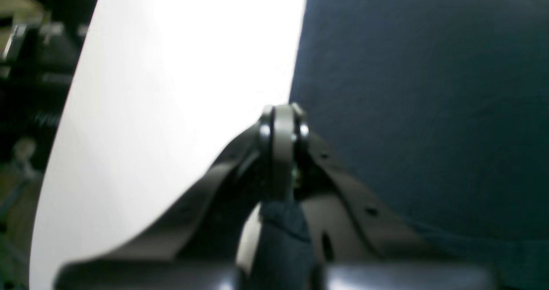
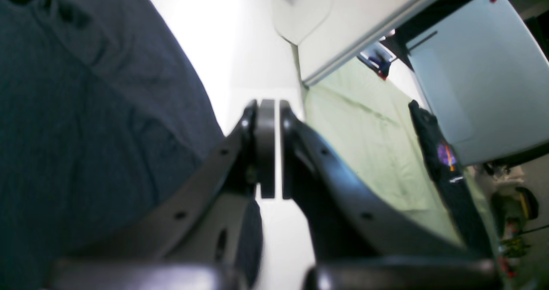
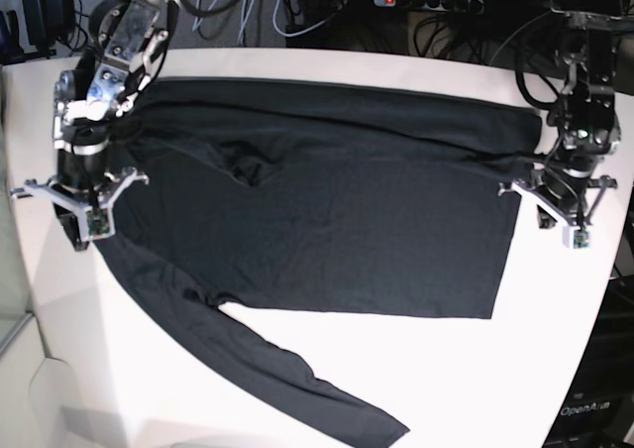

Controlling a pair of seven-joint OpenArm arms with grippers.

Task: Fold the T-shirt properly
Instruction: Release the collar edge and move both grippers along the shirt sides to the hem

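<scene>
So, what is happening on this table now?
A two-armed robot is folding a dark shirt spread on the white table. The left gripper is shut on nothing beside one side edge. The right gripper is shut at the other side. One sleeve lies unfolded.

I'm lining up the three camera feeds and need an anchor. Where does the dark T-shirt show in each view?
Left wrist: T-shirt fills the right half, none of it in the shut left gripper.
Right wrist: it fills the left side, beside the shut right gripper.
Base: spread across the middle, one sleeve trailing to the bottom.
Shared landmark: the white table.
</scene>
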